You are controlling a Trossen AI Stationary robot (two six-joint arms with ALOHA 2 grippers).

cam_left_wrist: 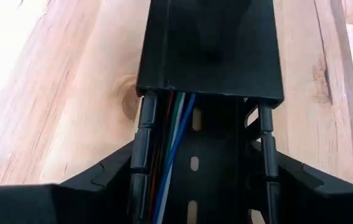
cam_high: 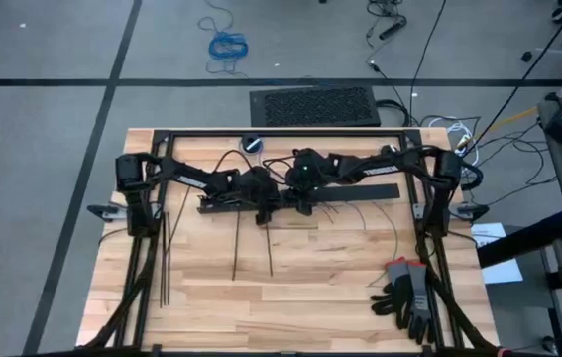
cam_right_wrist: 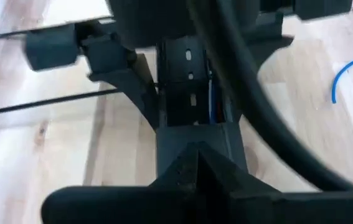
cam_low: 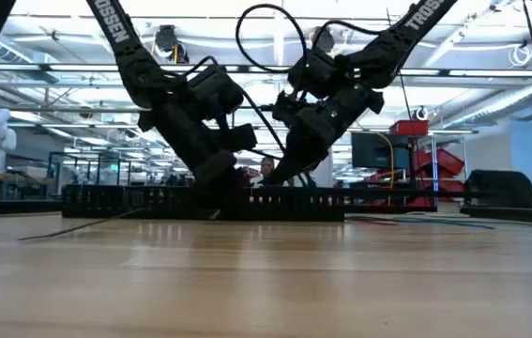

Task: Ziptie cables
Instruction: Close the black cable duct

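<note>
Near the table's (cam_high: 290, 293) far middle, we have both arms meeting over the black slotted duct (cam_high: 300, 201). Our left tool (cam_high: 261, 198) straddles it: in the left wrist view its fingers (cam_left_wrist: 140, 149) sit spread on either side of the channel, against or just beside the walls, though we cannot tell whether they press on it. Our right tool (cam_high: 305, 190) comes in from the other side, low over the same stretch; in the right wrist view its fingers are together over the duct's cover piece, but we cannot tell whether they grip anything. The cables (cam_left_wrist: 173, 146), blue, green, pale and reddish strands, already lie along the channel floor and pass under a cover piece (cam_left_wrist: 210, 46) that sits on the duct. So we judge the laying-in is largely done. The zipties (cam_high: 165, 260) lie loose on the table nearer our left side, well apart from the duct, with two more strips (cam_high: 236, 248) closer to the middle; none appears looped round the wires. That is what remains, as far as we can see: fetching a tie, threading it and cinching it. A pair of gloves (cam_high: 407, 293) rests near the right front corner, out of our way.
</note>
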